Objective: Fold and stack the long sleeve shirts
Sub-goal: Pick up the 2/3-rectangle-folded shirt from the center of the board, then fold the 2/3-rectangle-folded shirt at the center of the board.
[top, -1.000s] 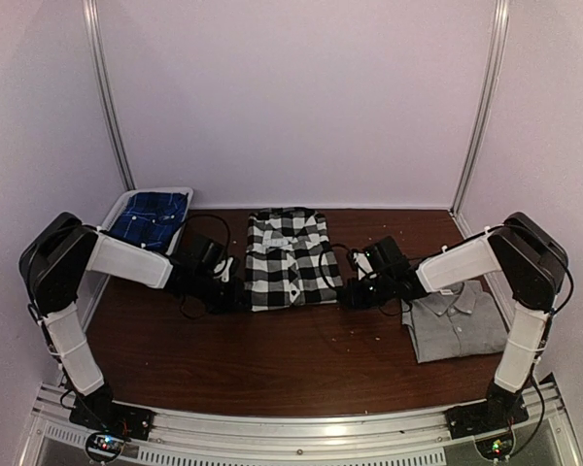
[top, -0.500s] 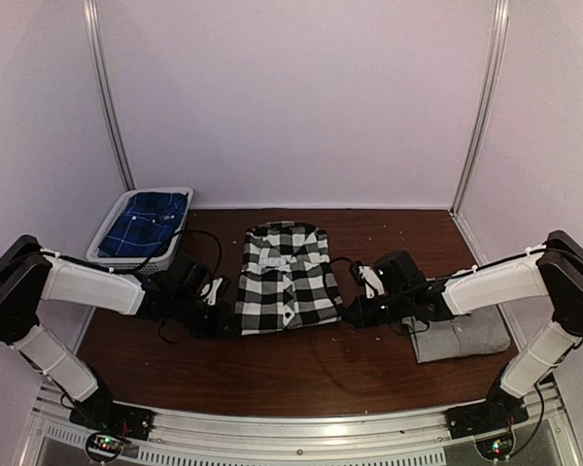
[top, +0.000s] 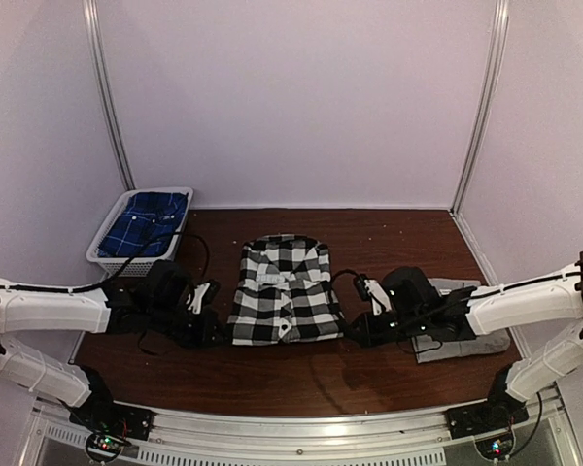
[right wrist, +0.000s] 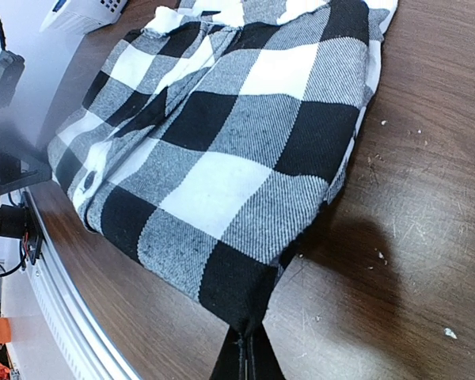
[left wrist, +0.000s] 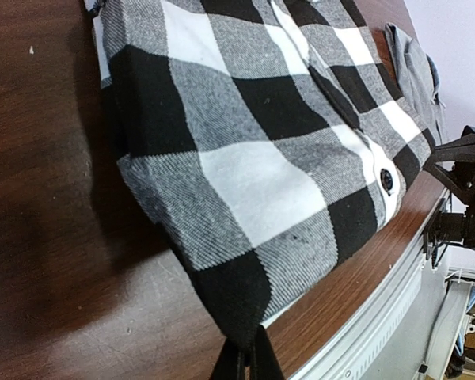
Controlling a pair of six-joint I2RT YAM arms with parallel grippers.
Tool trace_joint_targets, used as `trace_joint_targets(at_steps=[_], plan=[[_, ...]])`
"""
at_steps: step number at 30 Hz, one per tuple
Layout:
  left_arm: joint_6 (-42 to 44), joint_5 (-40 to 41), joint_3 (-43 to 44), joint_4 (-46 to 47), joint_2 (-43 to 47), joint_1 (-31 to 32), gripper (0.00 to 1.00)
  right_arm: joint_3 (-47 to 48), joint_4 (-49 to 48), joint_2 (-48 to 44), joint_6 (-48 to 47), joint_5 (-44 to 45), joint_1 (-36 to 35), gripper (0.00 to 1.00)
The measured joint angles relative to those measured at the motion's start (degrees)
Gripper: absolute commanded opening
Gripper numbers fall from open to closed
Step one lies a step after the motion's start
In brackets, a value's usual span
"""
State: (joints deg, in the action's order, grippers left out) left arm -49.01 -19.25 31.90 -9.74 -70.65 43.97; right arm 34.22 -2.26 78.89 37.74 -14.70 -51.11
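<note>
- The partly folded black-and-white flannel shirt (top: 284,291) has been dragged toward the near edge of the table (top: 301,388). A second ago it lay further back, closer to the rear wall.
- Its near left corner is pinched by the left tool (left wrist: 245,366), whose jaws are seen closed on the cloth in the left wrist view. The near right corner is clamped in the same way by the right tool (right wrist: 244,358).
- Both arms have been drawn back and bent, with the elbows swung outward and toward the near edge.
- The fold seems to have been kept through the pull: the collar is to the rear, the placket is up and the edges are roughly square.
- The grey shirt (top: 463,349) is lying folded at the right, just beside the flannel shirt and partly covered by the right arm. It appears not to have been shifted.
- Folding is judged done for the grey shirt only, while stacking is not yet done, since the two are side by side.
- The basket (top: 112,243) at the rear left has been left where it was.
</note>
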Motion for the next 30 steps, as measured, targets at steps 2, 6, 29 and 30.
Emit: trace_joint_targets(at_steps=[2,6,29,30], plan=[[0.0,-0.1,0.0,-0.7,0.5,0.1,0.00,0.0,0.6,-0.9,0.2,0.2,-0.4,0.00],[0.5,-1.2,0.2,-2.5,1.5,0.5,0.00,0.5,3.7,-2.7,0.2,0.2,-1.2,0.00],[12.4,-19.2,60.7,-8.9,-57.0,-25.6,0.00,61.9,9.7,47.3,-1.8,-13.9,22.5,0.00],[12.2,-19.2,63.2,-8.2,-60.3,-25.9,0.00,64.1,9.2,50.8,-1.5,-14.1,23.5,0.00]])
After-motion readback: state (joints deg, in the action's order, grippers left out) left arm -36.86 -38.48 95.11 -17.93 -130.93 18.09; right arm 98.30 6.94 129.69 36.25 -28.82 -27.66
